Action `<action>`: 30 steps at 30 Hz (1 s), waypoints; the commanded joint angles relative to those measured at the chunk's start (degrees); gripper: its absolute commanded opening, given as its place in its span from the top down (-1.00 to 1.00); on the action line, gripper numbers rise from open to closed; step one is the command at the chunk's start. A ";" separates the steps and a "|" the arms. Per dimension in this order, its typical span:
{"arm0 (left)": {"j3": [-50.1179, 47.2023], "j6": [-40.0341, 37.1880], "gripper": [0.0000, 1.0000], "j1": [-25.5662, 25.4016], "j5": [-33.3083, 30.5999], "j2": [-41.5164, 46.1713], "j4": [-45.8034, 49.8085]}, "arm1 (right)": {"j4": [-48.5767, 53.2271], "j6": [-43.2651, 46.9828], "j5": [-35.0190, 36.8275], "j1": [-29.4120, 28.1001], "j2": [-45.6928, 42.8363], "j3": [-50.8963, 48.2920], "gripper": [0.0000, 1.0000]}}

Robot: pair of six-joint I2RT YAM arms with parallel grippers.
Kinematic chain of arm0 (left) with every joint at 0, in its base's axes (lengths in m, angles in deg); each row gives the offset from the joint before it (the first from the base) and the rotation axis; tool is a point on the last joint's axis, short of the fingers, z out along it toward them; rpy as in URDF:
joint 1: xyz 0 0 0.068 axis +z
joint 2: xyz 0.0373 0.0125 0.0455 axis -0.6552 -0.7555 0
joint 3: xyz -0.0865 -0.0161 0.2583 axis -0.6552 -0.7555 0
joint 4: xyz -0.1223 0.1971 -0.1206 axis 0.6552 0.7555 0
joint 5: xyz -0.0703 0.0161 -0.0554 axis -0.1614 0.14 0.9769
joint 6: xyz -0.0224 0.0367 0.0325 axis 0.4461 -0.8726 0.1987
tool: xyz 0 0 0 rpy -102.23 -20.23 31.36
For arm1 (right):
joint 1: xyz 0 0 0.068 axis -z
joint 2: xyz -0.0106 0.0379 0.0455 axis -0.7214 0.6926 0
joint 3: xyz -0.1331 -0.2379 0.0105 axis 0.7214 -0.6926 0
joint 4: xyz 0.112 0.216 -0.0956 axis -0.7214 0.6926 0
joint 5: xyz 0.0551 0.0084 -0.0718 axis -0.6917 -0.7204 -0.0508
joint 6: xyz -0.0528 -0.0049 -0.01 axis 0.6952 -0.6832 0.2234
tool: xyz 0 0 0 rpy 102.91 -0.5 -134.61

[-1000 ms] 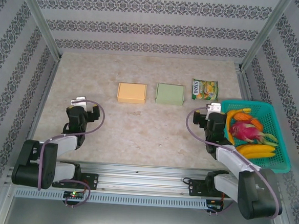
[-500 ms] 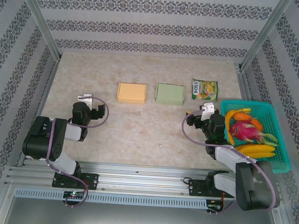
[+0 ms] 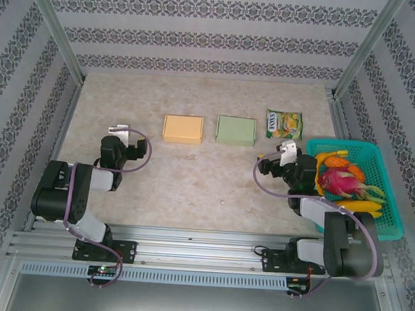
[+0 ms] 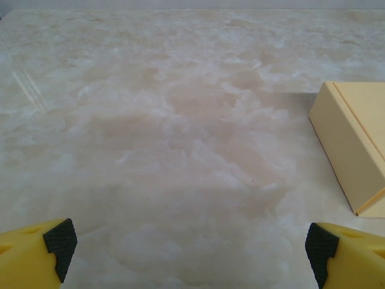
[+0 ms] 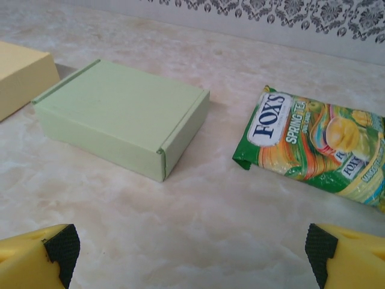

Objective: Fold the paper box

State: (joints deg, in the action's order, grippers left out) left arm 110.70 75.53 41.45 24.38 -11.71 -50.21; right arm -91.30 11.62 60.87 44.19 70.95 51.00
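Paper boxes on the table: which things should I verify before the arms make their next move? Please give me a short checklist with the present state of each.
1. Left tool open and empty: ok.
2. Right tool open and empty: ok.
3. Yellow box centred ahead of the left tool: not ok, it lies off to the right.
4. Green box apart from the candy bag, with room to grip: ok.
5. Which box needs folding: cannot tell, both look closed.
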 commanded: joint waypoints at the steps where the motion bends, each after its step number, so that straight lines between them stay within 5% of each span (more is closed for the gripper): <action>1: 0.26 -1.08 -1.00 0.57 0.76 0.18 0.33 | -1.66 0.11 -2.82 0.31 -0.05 0.94 -0.95; 6: 0.27 -1.17 -1.00 0.51 0.73 0.25 0.37 | -10.82 -1.09 -1.90 0.14 4.95 -0.60 -0.95; 18: 0.24 -1.19 -1.00 0.42 0.41 0.19 0.51 | -8.99 -2.49 -3.90 1.71 5.88 1.19 -0.95; 30: 0.36 -1.36 -1.00 0.10 0.13 0.25 0.55 | -16.22 -3.90 2.84 0.92 6.92 -2.19 -0.95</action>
State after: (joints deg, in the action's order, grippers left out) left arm 110.70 75.36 41.43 24.36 -11.71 -49.60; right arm -104.22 8.38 62.40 45.28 77.50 49.28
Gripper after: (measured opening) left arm 0.998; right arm 0.977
